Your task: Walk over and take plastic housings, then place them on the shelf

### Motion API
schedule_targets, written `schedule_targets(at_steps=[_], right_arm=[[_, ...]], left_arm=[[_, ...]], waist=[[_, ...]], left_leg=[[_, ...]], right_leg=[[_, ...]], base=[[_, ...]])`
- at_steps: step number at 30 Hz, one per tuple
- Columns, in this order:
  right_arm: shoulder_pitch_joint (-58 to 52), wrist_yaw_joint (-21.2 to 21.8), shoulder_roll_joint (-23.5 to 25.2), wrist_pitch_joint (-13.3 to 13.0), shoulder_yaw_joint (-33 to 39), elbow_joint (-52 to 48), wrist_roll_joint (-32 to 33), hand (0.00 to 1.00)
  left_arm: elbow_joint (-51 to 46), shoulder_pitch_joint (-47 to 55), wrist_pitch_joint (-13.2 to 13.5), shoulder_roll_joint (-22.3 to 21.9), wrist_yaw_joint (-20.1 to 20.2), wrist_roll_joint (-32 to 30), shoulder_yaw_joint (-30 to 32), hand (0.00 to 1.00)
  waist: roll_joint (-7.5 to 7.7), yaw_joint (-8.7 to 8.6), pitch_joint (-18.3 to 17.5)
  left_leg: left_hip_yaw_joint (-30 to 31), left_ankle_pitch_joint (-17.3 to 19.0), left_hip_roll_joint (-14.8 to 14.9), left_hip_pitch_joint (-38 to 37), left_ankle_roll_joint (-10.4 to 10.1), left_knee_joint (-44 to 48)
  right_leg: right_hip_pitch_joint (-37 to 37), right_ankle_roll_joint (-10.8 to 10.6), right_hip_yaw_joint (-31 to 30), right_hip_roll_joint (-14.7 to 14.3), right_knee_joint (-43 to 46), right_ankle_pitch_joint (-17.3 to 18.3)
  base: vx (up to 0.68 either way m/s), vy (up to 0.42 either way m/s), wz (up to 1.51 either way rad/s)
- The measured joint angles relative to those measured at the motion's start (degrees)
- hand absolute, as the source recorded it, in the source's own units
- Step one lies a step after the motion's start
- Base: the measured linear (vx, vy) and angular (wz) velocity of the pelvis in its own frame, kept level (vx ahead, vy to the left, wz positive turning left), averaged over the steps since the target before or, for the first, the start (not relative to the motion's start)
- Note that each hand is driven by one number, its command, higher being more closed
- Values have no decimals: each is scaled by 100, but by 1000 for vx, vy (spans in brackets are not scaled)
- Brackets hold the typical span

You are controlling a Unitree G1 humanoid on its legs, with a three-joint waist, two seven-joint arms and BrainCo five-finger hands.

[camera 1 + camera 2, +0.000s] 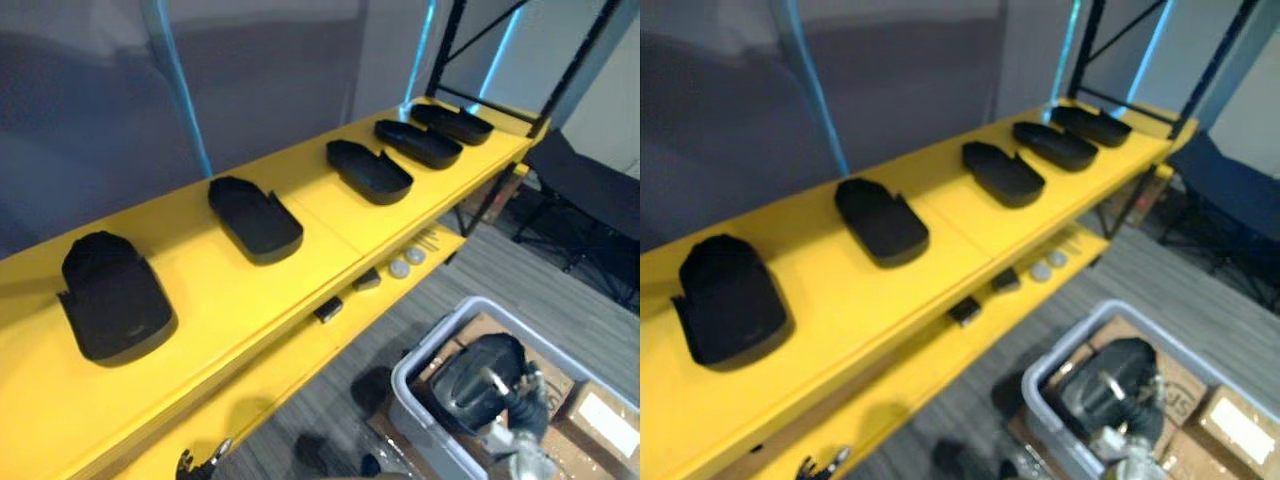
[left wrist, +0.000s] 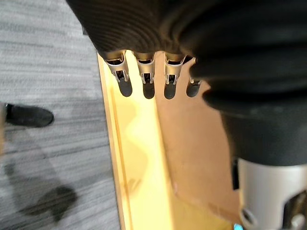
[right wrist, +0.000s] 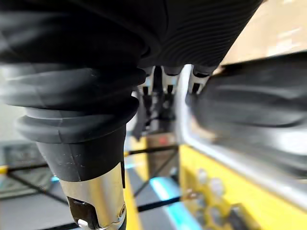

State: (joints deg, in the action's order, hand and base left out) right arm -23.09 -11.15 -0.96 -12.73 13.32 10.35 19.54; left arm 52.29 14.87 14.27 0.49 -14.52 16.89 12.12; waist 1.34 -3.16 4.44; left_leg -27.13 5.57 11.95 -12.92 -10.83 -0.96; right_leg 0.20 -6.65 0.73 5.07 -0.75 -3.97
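Several black plastic housings lie in a row on the top of the yellow shelf [image 1: 230,290], the nearest one [image 1: 112,295] at the left and the farthest [image 1: 452,122] by the black upright. One more black housing [image 1: 470,385] sits tilted in the grey bin [image 1: 420,400] on the floor at the lower right. My right hand [image 1: 520,420] reaches into the bin with its fingers [image 3: 165,79] open beside that housing. By the lower shelf's front edge at the bottom left hangs my left hand [image 1: 195,462], its fingers [image 2: 146,76] relaxed and holding nothing.
The lower shelf board [image 1: 300,350] carries two round discs [image 1: 408,262] and two small blocks [image 1: 366,280]. Cardboard boxes [image 1: 605,420] lie in and beside the bin. A black chair [image 1: 590,200] stands past the shelf's far end. Grey carpet covers the floor.
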Motion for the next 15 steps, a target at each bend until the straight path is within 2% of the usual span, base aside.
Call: schedule_targets(at_steps=[3,10,13,15], right_arm=[[39,-47,2,-40,-6,344,-88,0],[224,-519,-32,-145,-9,719,-368,0],[375,-671,-37,-292,-8,755,-673,0],[403,-729,-48,-323,-38,756,-696,0]], left_arm=[[-59,-25,13,11,-24,7,-9,0],[-167,-1,-20,45,-29,29,-245,0],[-165,26,-96,103,-32,27,-250,0],[-163,68,-141,149,-29,23,-231,0]], waist=[[-10,22,6],[-101,90,78],[-124,89,164],[-89,94,228]], left_leg=[[16,12,-1,8,1,16],[333,18,-67,168,31,77],[415,35,-94,307,59,150],[425,36,-93,307,59,151]], right_leg=[[7,0,9,3,-12,0],[68,-11,230,119,-37,10],[-28,-15,240,159,9,9],[-28,-15,240,155,12,11]], base=[[17,3,0],[1,2,19],[-16,1,7],[0,0,0]])
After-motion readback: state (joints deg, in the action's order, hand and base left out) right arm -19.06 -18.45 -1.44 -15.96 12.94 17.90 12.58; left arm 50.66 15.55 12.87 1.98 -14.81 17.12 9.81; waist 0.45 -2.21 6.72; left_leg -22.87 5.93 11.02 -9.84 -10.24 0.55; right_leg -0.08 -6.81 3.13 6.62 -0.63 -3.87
